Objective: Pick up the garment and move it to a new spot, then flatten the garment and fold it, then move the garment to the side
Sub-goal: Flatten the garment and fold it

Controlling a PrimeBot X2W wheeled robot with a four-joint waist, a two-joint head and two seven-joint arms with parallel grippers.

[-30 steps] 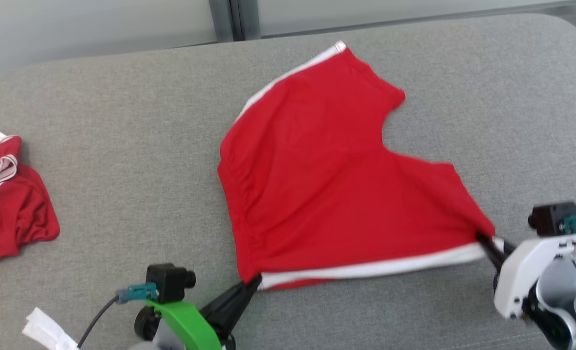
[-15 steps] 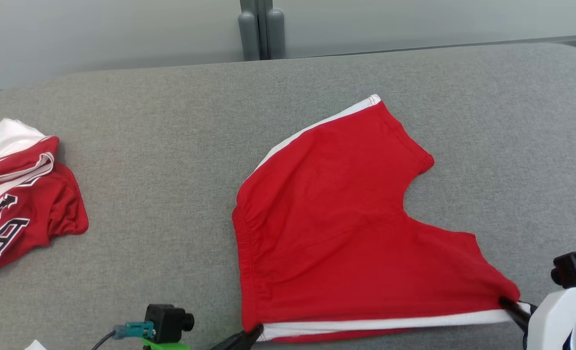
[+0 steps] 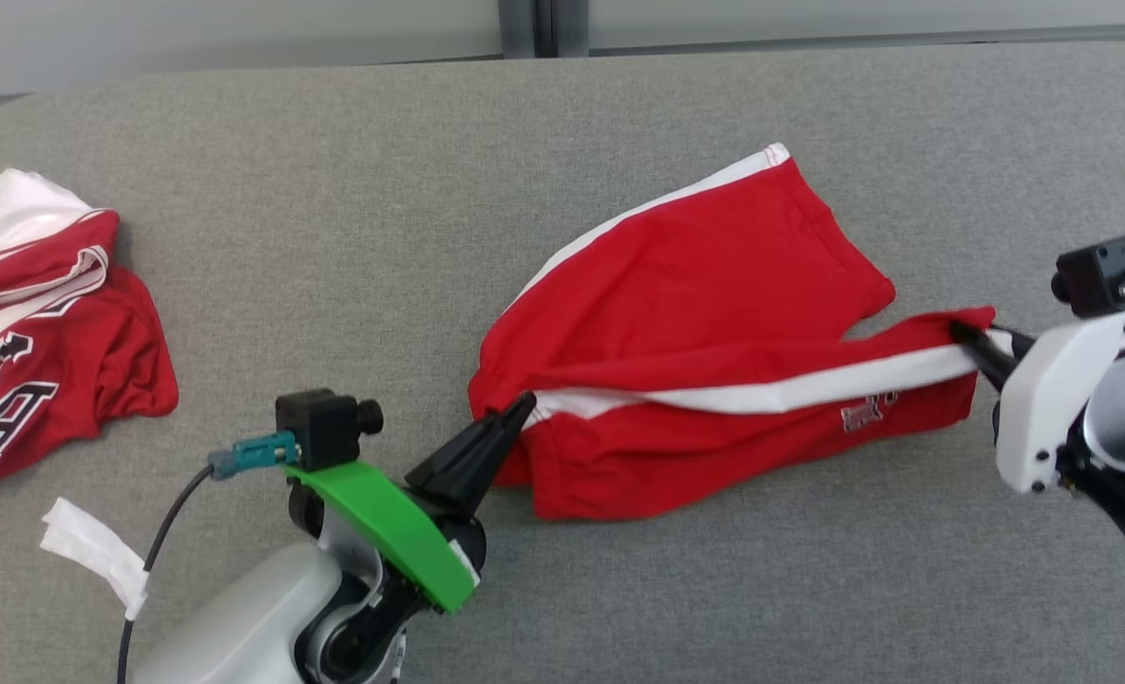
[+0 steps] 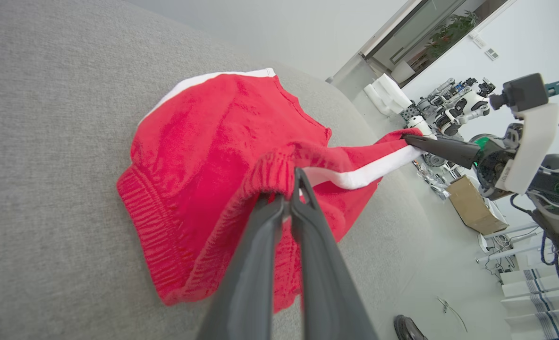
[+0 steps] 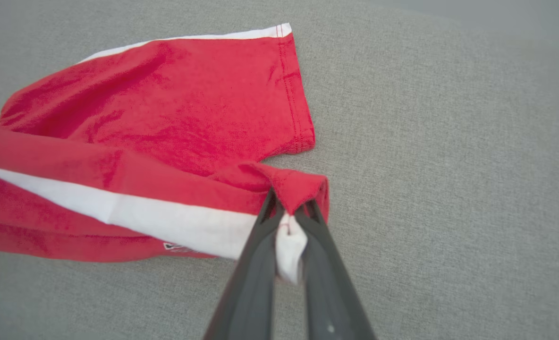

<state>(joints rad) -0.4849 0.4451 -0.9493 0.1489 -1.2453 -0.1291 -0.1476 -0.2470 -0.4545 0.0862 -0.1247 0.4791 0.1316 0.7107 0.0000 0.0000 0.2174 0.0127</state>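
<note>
The garment (image 3: 715, 285) is a pair of red shorts with white side stripes, lying right of centre on the grey cushion (image 3: 334, 237). Its near side is lifted and carried over the far half, the white stripe stretched taut between my grippers. My left gripper (image 3: 523, 407) is shut on the waistband corner (image 4: 279, 174). My right gripper (image 3: 960, 332) is shut on the hem corner of the leg (image 5: 293, 189), where white cloth bunches between the fingers (image 5: 260, 255). The far leg (image 5: 204, 94) lies flat on the cushion.
A second red and white garment (image 3: 40, 313) with lettering lies crumpled at the cushion's left edge. A white tag (image 3: 92, 551) hangs from my left arm's cable. The cushion's far edge meets a pale wall. Other robots and a cardboard box (image 4: 470, 208) stand beyond the cushion.
Both grippers have lifted the near edge of the shorts and carried it away from me over the far half. The head camera has shifted between frames as well.
</note>
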